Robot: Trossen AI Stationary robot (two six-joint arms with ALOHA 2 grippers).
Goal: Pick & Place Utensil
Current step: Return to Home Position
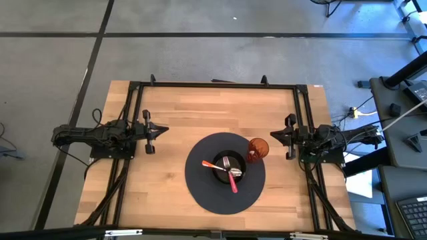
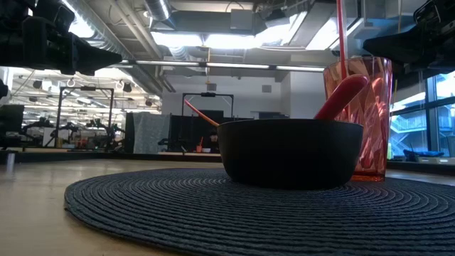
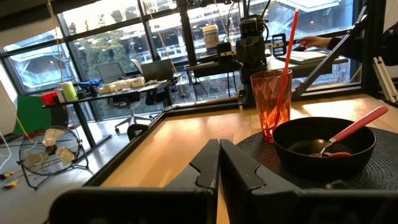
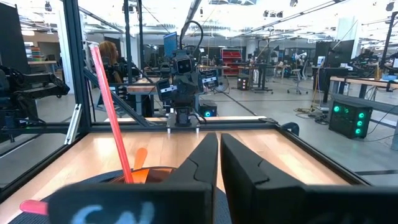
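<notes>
As jaws stay clear, fork [image 1: 233,181] lies in bowl [image 1: 240,162].

Matt bowl [image 2: 288,153], glossy plastic cup [image 3: 271,102], woven placemat [image 1: 200,193], smooth wooden table [image 1: 180,113].

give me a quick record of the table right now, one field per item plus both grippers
table: wood, dark frame around it
placemat: round, dark, woven
black bowl: on the placemat
orange spoon: in the bowl, handle over the rim
pink fork: in the bowl, handle over the rim
cup: orange-tinted, upright, at the placemat's edge beside the bowl
straw: orange, standing in the cup
left gripper: table's left side, jaws shut, empty
right gripper: right side, near the cup, jaws shut, empty
</notes>
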